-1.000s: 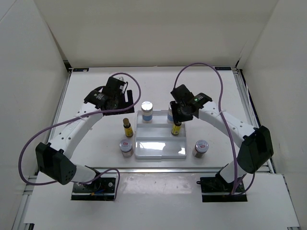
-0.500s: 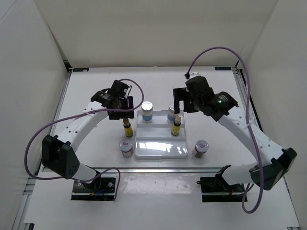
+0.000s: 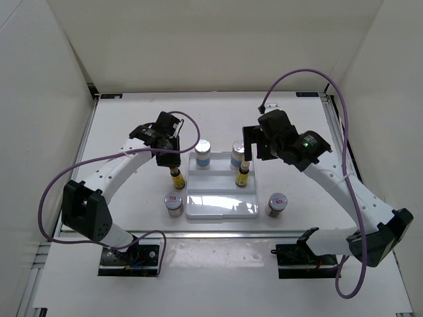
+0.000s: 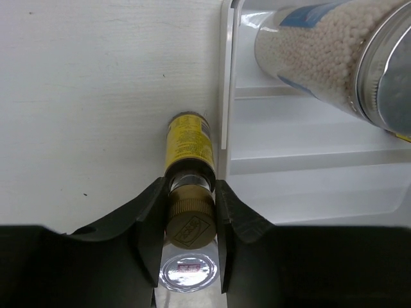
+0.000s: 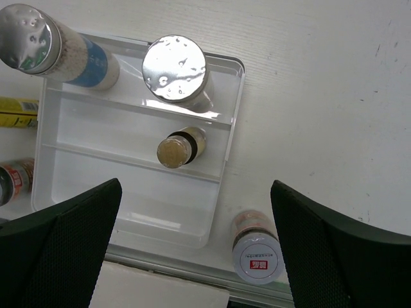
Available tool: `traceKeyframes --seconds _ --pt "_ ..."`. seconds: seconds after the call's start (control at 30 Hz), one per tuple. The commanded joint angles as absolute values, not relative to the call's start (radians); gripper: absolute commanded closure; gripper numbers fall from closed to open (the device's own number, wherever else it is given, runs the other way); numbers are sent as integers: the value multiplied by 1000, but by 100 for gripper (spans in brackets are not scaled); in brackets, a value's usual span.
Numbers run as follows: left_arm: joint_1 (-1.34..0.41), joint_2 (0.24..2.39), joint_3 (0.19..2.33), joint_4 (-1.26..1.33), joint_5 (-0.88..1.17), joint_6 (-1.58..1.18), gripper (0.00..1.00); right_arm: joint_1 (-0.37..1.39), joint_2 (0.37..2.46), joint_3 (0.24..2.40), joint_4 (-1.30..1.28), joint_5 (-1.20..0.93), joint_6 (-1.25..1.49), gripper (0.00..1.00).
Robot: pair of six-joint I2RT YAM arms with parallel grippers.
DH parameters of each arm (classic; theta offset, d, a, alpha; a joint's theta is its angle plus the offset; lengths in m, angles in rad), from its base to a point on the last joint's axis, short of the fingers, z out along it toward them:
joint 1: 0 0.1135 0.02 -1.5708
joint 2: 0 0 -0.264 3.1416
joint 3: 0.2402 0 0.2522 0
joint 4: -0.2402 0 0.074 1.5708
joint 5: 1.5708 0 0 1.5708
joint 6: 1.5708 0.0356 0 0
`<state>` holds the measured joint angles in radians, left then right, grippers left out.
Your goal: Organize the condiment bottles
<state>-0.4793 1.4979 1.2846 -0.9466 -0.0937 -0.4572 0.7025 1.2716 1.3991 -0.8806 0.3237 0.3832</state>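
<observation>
White plastic forms the tiered tray point(image 3: 221, 206), the biggest piece on the table point(image 3: 132, 125). It is not yours to move. On its back tier stand the left tall bottle point(image 3: 203, 152) and the right tall bottle point(image 3: 236, 156), both packed with pale granules. They are likely the heaviest and a little top-heavy, so take them around the body, not the slick silver cap. Next down, the left jar point(image 3: 174, 203) and the right jar point(image 3: 276, 204) sit on the table either side of the tray. They look squat and steady, so grip them across the wall. Smallest are the tray amber bottle point(image 3: 242, 176), on the middle tier, and the table amber bottle point(image 4: 188, 138), just beside the tray's left wall. These are probably light, hard and easily toppled. Your left gripper point(image 4: 190, 192) is clamped on that one's neck and cap. Your right gripper point(image 5: 196, 186) hangs over the tray, spread wide and empty. You count two tall, two jars and two amber: six bottles, one tray.
</observation>
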Motion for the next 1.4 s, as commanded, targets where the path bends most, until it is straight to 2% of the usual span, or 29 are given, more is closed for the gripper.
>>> traceKeyframes --seconds 0.0,0.1,0.13,0.2,0.5,1.07,1.23,1.37 --pt "-486 1439 1305 -934 -81 -459 64 709 1261 1393 -884 364 383 0" --pt "-486 1407 1345 -957 -91 -459 77 709 1252 1384 -884 374 383 0" --pt "-497 1396 1359 -966 -104 -459 84 709 1252 1384 -884 383 383 0" --pt "-508 1396 1403 -982 -121 -459 89 709 1252 1384 -893 383 383 0" --pt "-603 1393 1476 -994 -156 -488 89 700 1233 1344 -902 402 393 0" --pt "-750 1626 1577 -985 -205 -526 89 629 1163 1212 -985 393 454 0" --pt "-759 1675 1586 -985 -215 -537 89 629 1144 1164 -1006 327 503 0" --pt "-759 1695 1586 -985 -224 -537 70 629 1135 1097 -1006 265 567 0"
